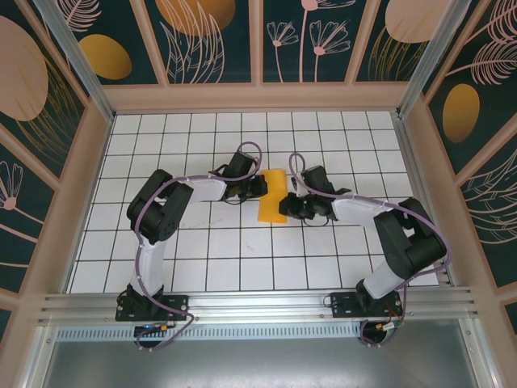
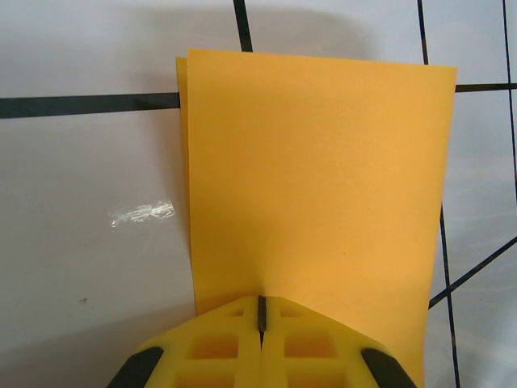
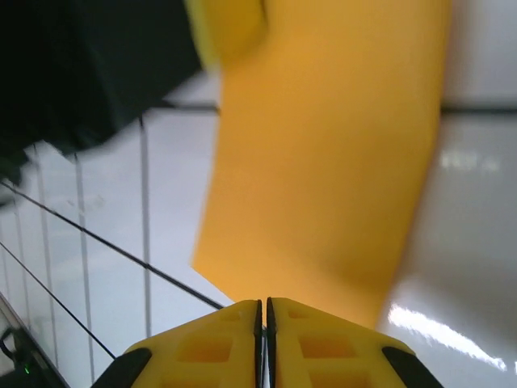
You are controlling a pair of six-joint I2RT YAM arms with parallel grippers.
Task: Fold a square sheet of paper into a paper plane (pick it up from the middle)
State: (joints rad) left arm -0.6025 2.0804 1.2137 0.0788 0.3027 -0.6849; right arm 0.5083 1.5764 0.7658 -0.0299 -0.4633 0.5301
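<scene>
The square sheet of paper [image 1: 272,196], doubled over into a narrow orange-yellow oblong, sat near the middle of the tiled bench [image 1: 202,259], between the two arms. The left hand [image 1: 257,187] was at its left edge, fingers pressed together over the paper. The right hand [image 1: 288,207] met the opposite edge, fingers slightly apart. Whether either actually nipped the sheet I could not tell.
</scene>
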